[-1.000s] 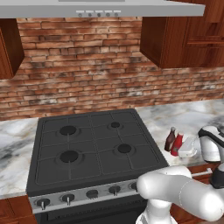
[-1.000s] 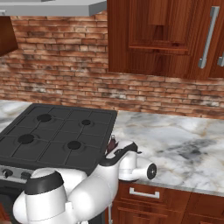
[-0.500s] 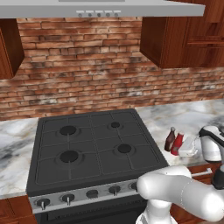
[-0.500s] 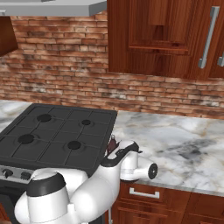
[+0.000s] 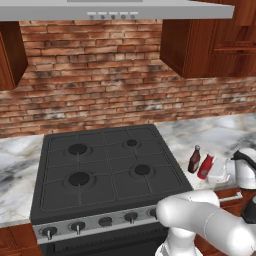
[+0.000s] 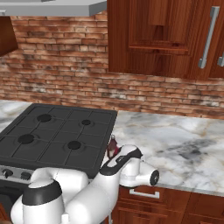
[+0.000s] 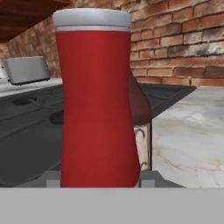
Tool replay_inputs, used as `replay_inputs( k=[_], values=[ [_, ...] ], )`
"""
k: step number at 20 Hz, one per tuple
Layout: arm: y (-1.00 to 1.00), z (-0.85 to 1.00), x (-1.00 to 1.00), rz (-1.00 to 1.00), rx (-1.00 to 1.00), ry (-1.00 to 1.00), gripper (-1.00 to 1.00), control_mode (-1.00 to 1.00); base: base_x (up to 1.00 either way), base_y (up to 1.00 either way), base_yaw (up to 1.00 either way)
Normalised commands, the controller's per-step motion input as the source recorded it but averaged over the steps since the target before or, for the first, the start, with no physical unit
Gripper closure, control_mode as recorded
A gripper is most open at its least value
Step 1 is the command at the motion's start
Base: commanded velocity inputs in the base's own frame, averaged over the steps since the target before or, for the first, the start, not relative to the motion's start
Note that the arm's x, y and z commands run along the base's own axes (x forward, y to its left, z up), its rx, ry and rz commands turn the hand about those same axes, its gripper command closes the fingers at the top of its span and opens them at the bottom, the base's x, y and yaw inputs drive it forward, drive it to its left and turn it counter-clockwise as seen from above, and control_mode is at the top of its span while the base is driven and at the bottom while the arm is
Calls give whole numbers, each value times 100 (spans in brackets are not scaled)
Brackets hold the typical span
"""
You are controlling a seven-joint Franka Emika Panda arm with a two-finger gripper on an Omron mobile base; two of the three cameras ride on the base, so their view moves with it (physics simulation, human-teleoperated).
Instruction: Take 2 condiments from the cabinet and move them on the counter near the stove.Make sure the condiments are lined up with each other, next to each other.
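Note:
The slim red bottle with a white cap fills the hand view, and my gripper is shut on it, a fingertip at each side of its base. In the left base view the red bottle leans slightly at the stove's right edge, with the gripper at its right. The dark maroon bottle stands upright on the counter just left of it, close beside it. That maroon bottle also peeks over my forearm, and shows behind the red one. The stove lies to the left.
The reddish-brown wall cabinet hangs over the counter to the right of the range hood. A brick wall backs the stove. A silver toaster stands beyond the stove.

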Motion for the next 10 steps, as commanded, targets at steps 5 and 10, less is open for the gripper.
replay_inputs(
  k=[5,10],
  values=[
    [10,0,-5,0,0,-7,100,-100,0,0,0],
    [7,0,0,0,0,-1,100,-100,0,0,0]
  ],
)
